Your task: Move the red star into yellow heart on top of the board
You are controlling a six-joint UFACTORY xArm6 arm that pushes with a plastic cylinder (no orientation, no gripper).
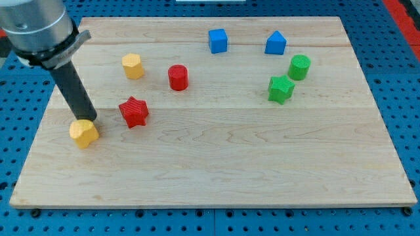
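The red star (134,111) lies on the left part of the wooden board (223,170). A yellow block (132,66), whose shape I cannot make out, sits above it near the view's top. A second yellow block (84,133) lies to the lower left of the star. My tip (90,120) stands at the upper right edge of this lower yellow block, about touching it. The tip is a short way left of the red star and apart from it.
A red cylinder (178,77) stands right of the upper yellow block. A blue cube (218,40) and a blue wedge-like block (275,43) sit near the top edge. A green cylinder (299,67) and a green star (281,89) lie at the right.
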